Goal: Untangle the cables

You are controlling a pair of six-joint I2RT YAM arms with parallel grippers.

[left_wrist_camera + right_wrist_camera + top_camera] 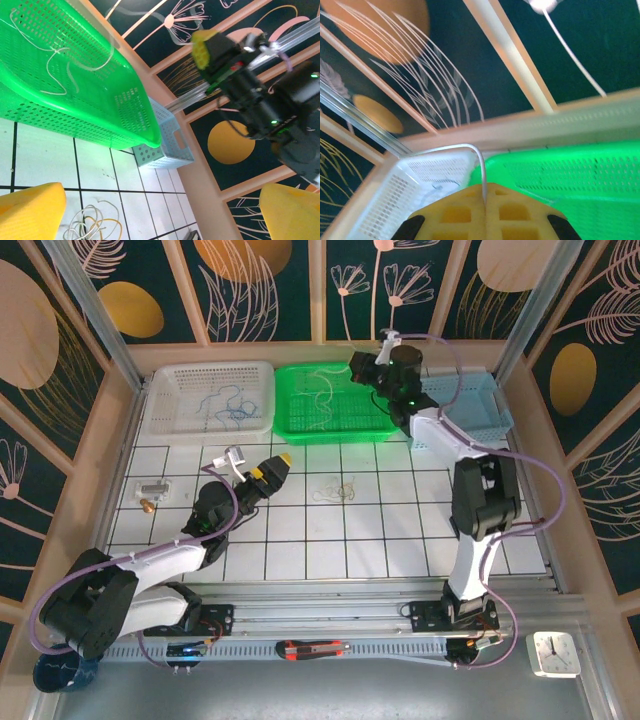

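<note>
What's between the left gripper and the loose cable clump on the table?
The stretch is bare: in the top view, plain white tiles lie between the open left gripper and the cable clump.

We list a bench (300, 540) of white tiles gridded black; one white basket (165, 390), one bright green basket (330, 430), one pale blue basket (480, 405); blue cables (228, 405), whitish cables (322, 388); walls (290, 300) dark teal, orange discs, pink line flowers.
</note>
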